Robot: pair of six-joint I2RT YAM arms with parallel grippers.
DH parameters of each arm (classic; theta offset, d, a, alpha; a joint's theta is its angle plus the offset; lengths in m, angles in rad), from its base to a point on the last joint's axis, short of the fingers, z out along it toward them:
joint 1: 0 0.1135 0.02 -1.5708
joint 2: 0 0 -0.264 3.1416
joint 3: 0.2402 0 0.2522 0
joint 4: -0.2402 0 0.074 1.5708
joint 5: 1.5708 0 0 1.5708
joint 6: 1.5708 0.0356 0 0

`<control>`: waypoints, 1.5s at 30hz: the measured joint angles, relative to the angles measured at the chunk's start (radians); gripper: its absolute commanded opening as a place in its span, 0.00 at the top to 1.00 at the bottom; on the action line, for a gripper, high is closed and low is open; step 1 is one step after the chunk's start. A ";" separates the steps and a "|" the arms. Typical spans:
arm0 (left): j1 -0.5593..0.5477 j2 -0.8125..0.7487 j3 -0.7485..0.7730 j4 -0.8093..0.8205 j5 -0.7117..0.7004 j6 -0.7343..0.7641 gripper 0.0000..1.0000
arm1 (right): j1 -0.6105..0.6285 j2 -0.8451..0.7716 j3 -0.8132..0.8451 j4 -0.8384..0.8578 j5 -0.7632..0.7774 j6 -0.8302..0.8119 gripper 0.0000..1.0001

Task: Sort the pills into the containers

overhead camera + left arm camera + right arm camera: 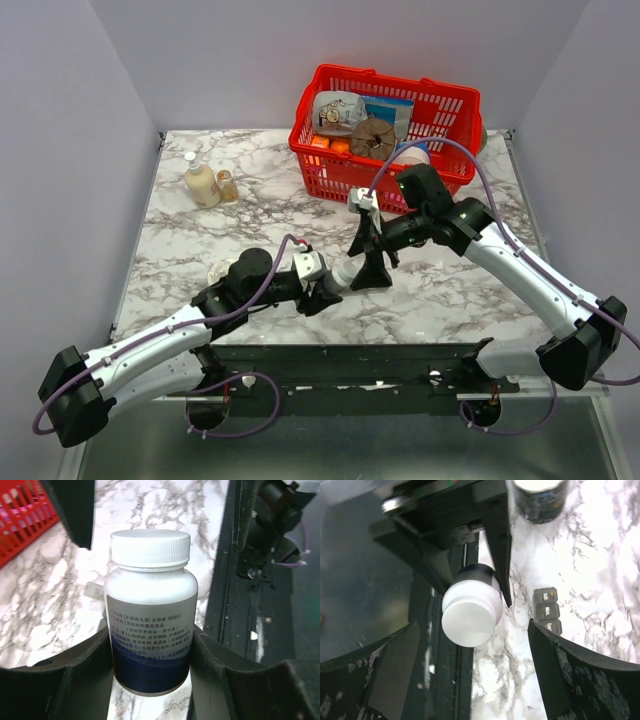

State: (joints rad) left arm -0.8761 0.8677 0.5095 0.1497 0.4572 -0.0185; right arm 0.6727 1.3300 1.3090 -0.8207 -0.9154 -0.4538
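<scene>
- Left gripper (152, 680): jaws pinching the bottle (150, 610) low on its body, one finger at each side.
- Right gripper (485, 680): jaws spread wide; the bottle's cap (471, 612) lies between the fingers and touches neither.
- Containers (548, 611): dark grey strip flat on the table (600, 555), at 3 o'clock from the cap and apart from it, outside the right gripper's spread, just beside its 3 o'clock finger; three lettered compartments show.
- Basket (340, 175): red, at 12 o'clock on the table.
- Pump bottle (201, 182), small jar (227, 185): side by side at 10 o'clock.
</scene>
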 measured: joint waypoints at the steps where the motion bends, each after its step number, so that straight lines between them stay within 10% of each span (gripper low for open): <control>1: 0.000 0.001 0.005 -0.005 -0.016 0.007 1.00 | -0.007 -0.006 -0.010 0.028 0.010 0.055 0.04; 8: -0.003 0.046 0.058 -0.043 -0.119 0.044 1.00 | -0.009 -0.022 -0.062 0.159 0.123 0.444 0.13; 16: -0.009 0.079 0.087 -0.063 -0.158 0.058 1.00 | -0.009 -0.018 -0.072 0.201 0.179 0.537 0.26; 28: -0.010 0.086 0.087 -0.084 -0.160 0.065 1.00 | -0.010 -0.010 -0.071 0.205 0.196 0.503 0.90; 45: -0.006 0.073 0.084 -0.202 0.075 0.130 1.00 | 0.220 0.051 0.097 -0.178 0.210 -0.605 0.92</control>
State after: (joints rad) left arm -0.8822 0.9405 0.5938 -0.0521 0.5323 0.1116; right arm 0.8928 1.3811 1.4055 -0.9985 -0.7055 -1.0592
